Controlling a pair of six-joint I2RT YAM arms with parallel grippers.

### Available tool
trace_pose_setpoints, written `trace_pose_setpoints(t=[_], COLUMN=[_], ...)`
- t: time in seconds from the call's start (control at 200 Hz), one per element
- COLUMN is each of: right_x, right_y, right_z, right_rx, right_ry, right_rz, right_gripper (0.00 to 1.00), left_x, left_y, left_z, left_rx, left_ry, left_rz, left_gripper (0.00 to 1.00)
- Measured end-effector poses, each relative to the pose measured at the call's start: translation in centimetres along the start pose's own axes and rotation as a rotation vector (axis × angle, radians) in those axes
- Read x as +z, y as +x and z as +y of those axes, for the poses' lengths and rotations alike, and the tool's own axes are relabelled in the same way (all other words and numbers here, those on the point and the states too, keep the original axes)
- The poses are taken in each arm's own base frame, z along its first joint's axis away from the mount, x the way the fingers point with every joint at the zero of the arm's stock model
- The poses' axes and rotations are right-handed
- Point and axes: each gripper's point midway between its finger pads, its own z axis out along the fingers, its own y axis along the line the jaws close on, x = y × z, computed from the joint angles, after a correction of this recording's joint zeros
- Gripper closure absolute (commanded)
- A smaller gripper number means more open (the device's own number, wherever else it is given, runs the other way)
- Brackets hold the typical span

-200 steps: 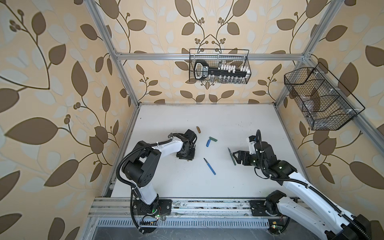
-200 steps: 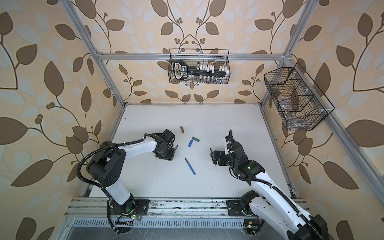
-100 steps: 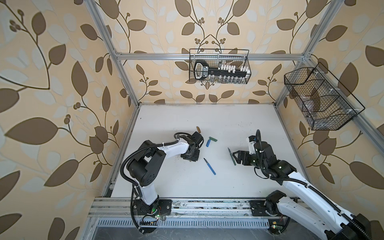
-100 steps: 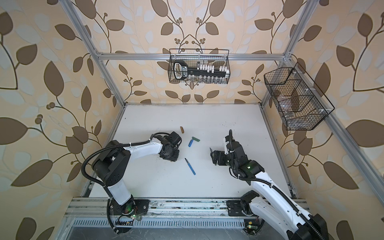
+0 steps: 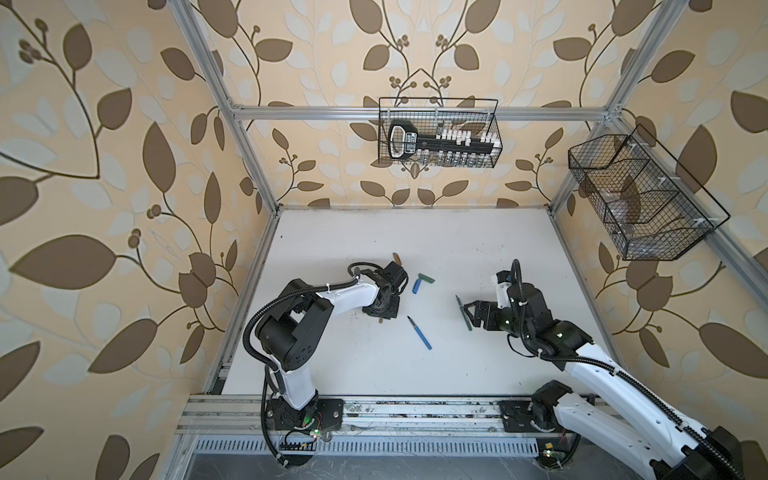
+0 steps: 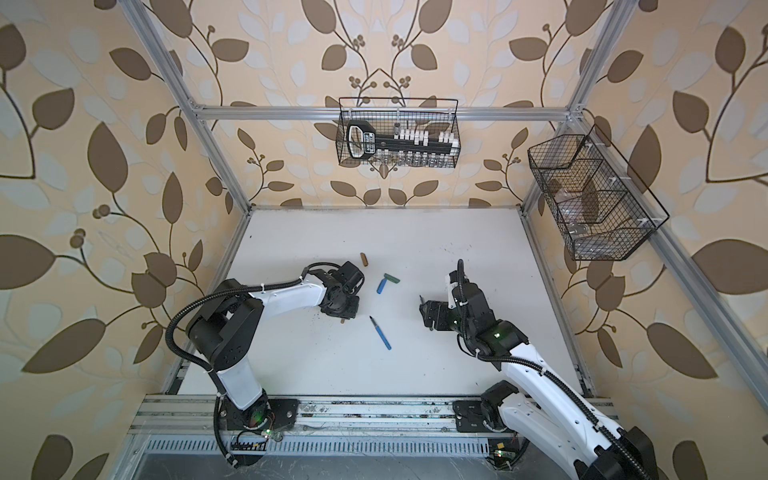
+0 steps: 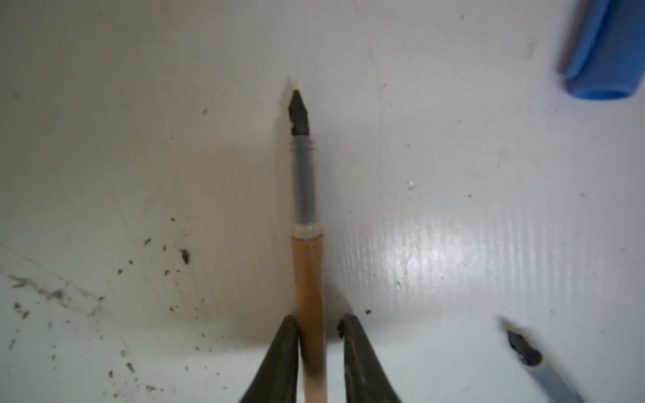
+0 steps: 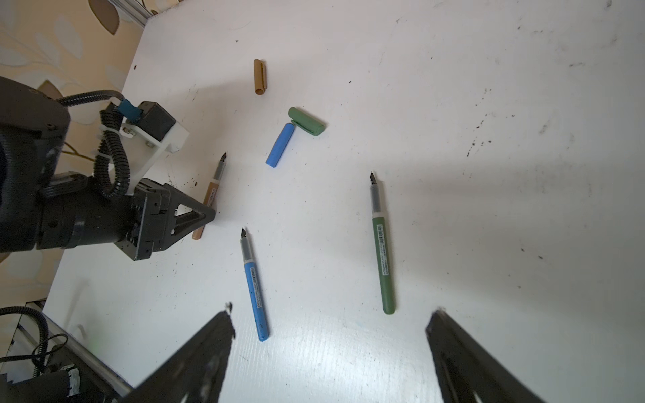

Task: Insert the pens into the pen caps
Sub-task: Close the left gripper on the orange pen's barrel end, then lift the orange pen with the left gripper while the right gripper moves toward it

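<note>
Left gripper (image 7: 317, 324) is down at the white table (image 7: 453, 244) with its fingers (image 7: 286, 349) pinched in around the back part of the orange-brown pen (image 7: 309, 279). One finger's right against the barrel and the other shows a sliver of gap, so I honestly can't tell if it's clamped. The pen lies flat, dark tip pointing away from the gripper. Just past it the blue cap (image 8: 279, 146) and green cap (image 8: 307, 121) touch at one end in a V, and the orange-brown cap (image 8: 260, 76) lies farther off alone. The blue pen (image 8: 254, 282) lies loose mid-table. Right gripper (image 8: 331, 310) is spread wide with nothing in it, near the back end of the green pen (image 8: 382, 251).
</note>
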Motion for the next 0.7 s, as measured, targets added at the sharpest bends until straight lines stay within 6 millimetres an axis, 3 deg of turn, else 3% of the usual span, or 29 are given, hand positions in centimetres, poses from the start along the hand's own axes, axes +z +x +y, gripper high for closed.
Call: trace_pose_setpoints(t=[0.405, 0.701], right_x=[1.0, 3.5], right_y=[0.6, 1.4], right_z=[0.7, 2.7], right_rx=[-0.008, 0.015], right_ry=[-0.010, -0.055], right_rz=[0.029, 0.070], right_gripper=[0.11, 0.12], left_x=[0.0, -1.0], left_y=[-0.1, -0.2], left_z=[-0.2, -3.2], left_rx=[-0.001, 0.009], left_ry=[0.016, 0.198], left_rz=[-0.015, -0.035], left_gripper=[0.90, 0.86])
